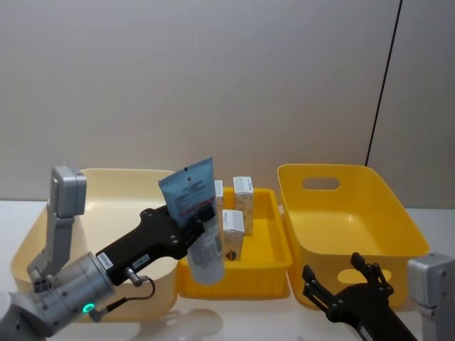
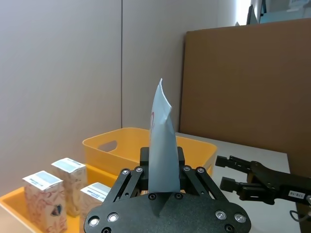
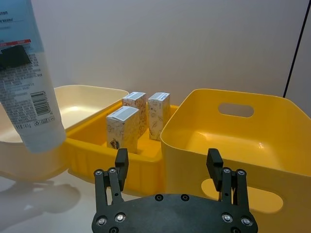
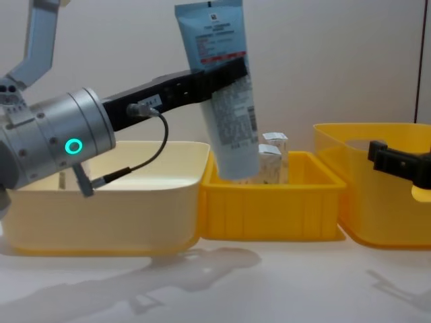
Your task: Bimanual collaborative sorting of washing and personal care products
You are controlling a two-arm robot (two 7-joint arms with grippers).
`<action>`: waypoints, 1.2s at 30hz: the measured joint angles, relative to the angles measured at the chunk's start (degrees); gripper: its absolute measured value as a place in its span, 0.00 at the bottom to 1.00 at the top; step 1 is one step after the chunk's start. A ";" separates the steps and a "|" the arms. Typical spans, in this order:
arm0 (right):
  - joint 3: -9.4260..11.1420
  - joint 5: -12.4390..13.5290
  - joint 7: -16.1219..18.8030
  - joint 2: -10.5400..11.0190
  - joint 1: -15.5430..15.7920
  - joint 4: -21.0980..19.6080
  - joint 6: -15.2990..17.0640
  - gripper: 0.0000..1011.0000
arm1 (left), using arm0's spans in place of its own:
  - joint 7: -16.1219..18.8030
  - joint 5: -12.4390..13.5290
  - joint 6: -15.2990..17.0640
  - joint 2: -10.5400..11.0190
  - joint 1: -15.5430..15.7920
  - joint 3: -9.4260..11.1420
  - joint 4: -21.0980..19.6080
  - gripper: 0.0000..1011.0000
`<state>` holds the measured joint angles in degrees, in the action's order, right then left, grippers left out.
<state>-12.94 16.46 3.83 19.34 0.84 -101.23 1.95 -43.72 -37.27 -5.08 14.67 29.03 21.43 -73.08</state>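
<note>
Squeeze tube (image 4: 232, 128) seemingly near upright, crimped end up.

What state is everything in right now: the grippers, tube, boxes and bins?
left gripper: shut on the tube, raised.
tube: held aloft, crimped end up.
cartons: three, upright in the tray.
right gripper: open, holding nothing, before the yellow bin.
yellow bin: empty.
cream bin: an item partly seen inside.
</note>
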 joint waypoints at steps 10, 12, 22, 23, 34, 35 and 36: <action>0.17 0.67 1.14 0.14 0.17 -0.47 0.12 0.99 | -0.94 -0.47 -0.50 -0.57 0.11 0.95 0.52 0.27; 0.24 1.30 2.03 0.29 0.25 -0.78 0.25 0.99 | -1.07 -0.52 -0.56 -0.63 0.13 1.07 0.61 0.27; 0.34 5.04 6.93 1.24 0.45 -3.06 1.57 0.99 | -1.43 -0.70 -0.76 -0.84 0.18 1.44 0.79 0.27; 0.32 5.36 7.34 1.33 0.45 -3.26 1.73 0.99 | -1.46 -0.71 -0.77 -0.86 0.19 1.47 0.81 0.27; -1.18 9.78 13.23 2.85 -0.58 -6.30 4.91 0.99 | -1.59 -0.77 -0.83 -0.93 0.20 1.61 0.89 0.27; -1.40 9.89 13.45 2.92 -0.74 -6.42 5.07 0.99 | -1.59 -0.78 -0.83 -0.93 0.20 1.61 0.89 0.27; -1.64 10.08 13.82 2.98 -0.91 -6.55 5.41 0.99 | -1.60 -0.79 -0.84 -0.94 0.21 1.62 0.90 0.27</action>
<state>-14.58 26.54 17.65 22.32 -0.07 -107.78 7.36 -45.32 -38.06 -5.92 13.73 29.24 23.05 -72.18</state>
